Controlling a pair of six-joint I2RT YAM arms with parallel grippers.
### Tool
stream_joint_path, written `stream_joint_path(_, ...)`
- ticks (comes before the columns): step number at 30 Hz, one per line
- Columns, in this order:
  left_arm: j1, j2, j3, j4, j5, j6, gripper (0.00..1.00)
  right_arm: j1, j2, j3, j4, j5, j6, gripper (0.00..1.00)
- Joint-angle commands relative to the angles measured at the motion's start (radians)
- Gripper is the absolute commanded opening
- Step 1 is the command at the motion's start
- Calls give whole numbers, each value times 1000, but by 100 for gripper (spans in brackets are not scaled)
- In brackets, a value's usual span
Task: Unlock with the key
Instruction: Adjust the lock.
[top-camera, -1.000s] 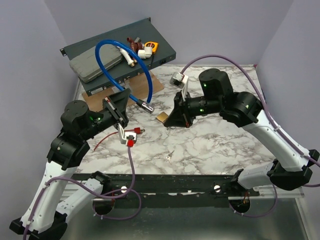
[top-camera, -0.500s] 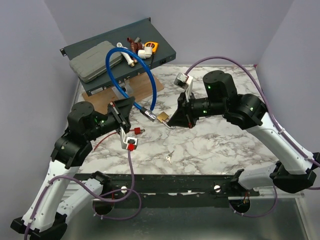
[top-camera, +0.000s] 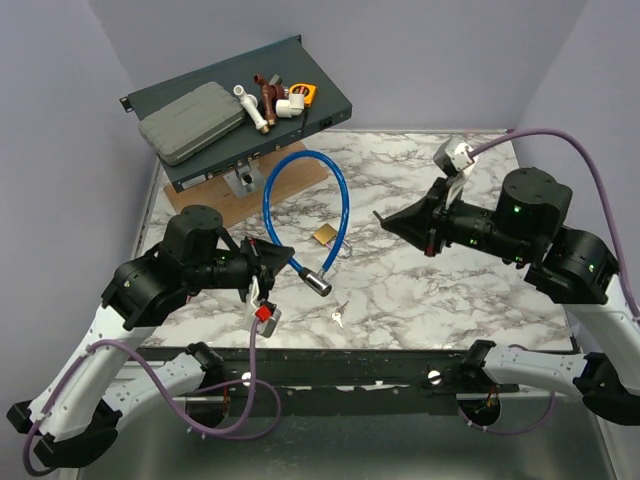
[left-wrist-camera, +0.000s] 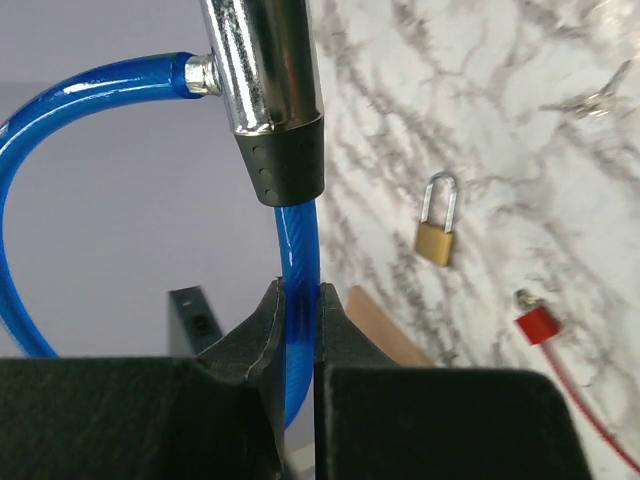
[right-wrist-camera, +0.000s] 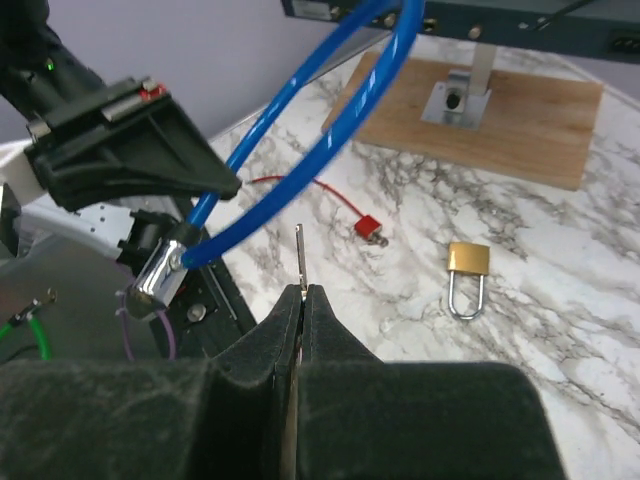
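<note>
Marble table (top-camera: 450, 290) is seen with a dark rack unit (top-camera: 330, 95) set at the far left. Blue cable lock (top-camera: 346, 205) is held off the table: its cable is clamped in the left gripper (left-wrist-camera: 297, 300), with the chrome lock body past the fingertips. Right gripper (right-wrist-camera: 302, 292) is clenched on the key (right-wrist-camera: 300, 250), with the blade sticking out and kept apart from the lock body. Brass padlock (top-camera: 324, 235) is seen flat on the marble, and a loose key (top-camera: 338, 316) nearer the arms.

key (right-wrist-camera: 300, 256) bow hidden between fingers (right-wrist-camera: 262, 336), blue cable (left-wrist-camera: 150, 72) — cropped
</note>
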Motion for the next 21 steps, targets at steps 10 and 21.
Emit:
stream_joint_path(10,-68,92,69,-173,118,-206,0,5,39,-112,199,161,2,1)
stream_joint_path(21,-104,111,109,-250,136,-280,0,5,123,-169,297,176,-48,1)
